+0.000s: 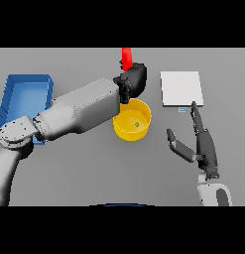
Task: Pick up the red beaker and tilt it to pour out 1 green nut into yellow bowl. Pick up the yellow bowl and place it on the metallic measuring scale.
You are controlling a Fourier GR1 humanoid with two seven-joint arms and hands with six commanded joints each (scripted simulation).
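Round yellow plastic bowl (pixel 132 120) at table centre, one small green nut (pixel 137 124) inside. Left hand (pixel 133 80) clasps red beaker (pixel 127 58) at bowl's far rim. Right hand (pixel 202 144), fingers straight, nearer; flat metallic measuring scale (pixel 181 88) beyond it, right of bowl.

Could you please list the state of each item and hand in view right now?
Red beaker: held tipped over behind the bowl by the left hand.
Yellow round bowl: on the table, one green nut inside.
Metallic square measuring scale: nothing on it.
Blue tray: on the table.
Left hand: curled round the beaker.
Right hand: open, idle.
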